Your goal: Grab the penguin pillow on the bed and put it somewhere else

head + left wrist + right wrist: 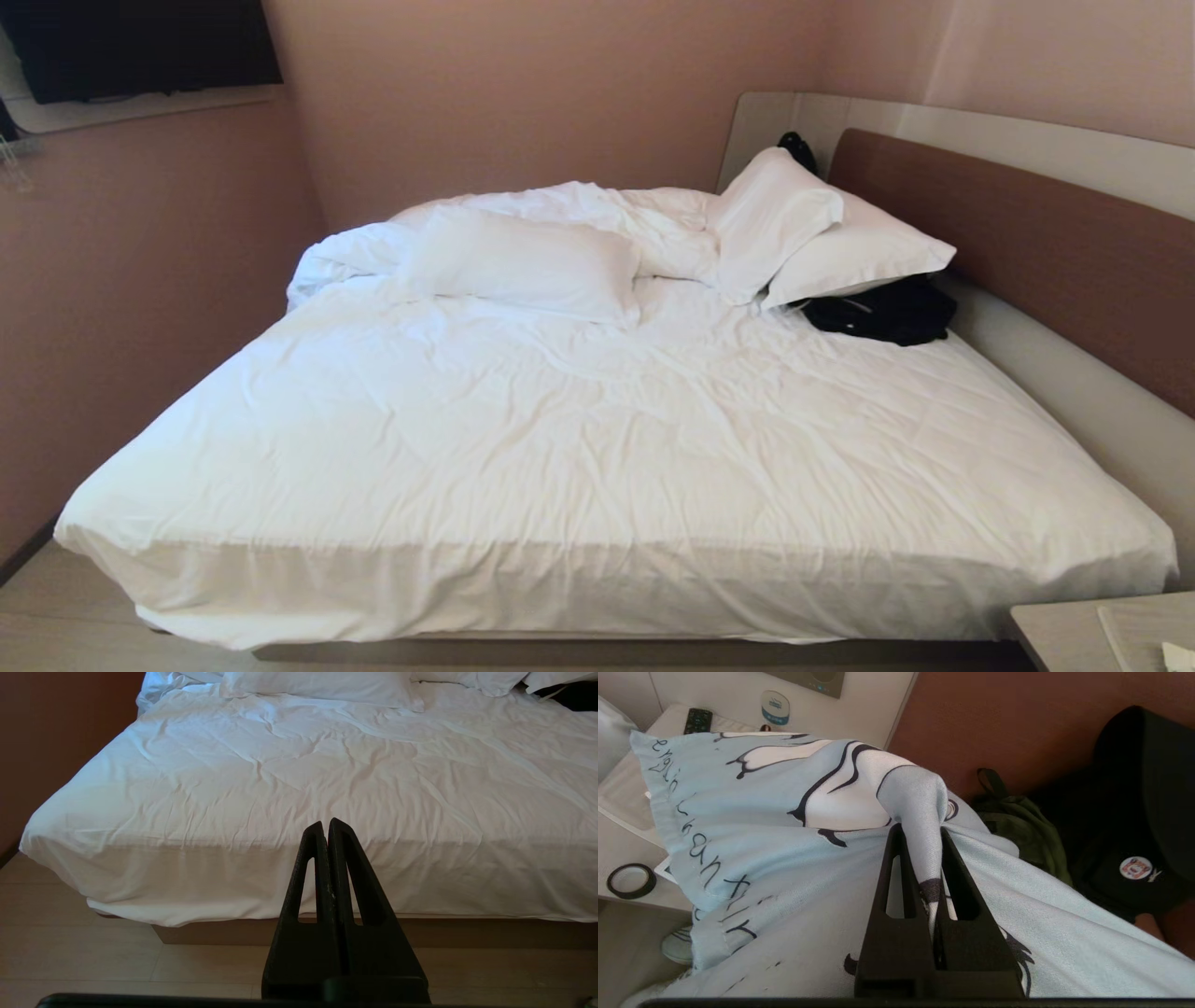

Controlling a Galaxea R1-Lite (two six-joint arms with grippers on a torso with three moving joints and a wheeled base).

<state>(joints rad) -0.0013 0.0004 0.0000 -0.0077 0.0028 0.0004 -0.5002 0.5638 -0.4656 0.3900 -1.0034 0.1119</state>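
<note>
The right pincer (920,833) clenched a fold of the penguin pillow (794,858); the left pincer (327,823) stood clenched before the bed (299,774).

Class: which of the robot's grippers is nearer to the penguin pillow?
Right. The right gripper has its jaws pinched on a fold of the penguin pillow. The left gripper hangs shut before the bed, no penguin pillow near.

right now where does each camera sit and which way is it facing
Head view: high at the side of the bed, looking across it, the headboard on the right; no arm shows.
Left wrist view: low, behind the shut left gripper, facing the bed's near edge.
Right wrist view: behind the right gripper, shut on the penguin pillow, facing a nightstand.
Head and left wrist views share the bed.
</note>
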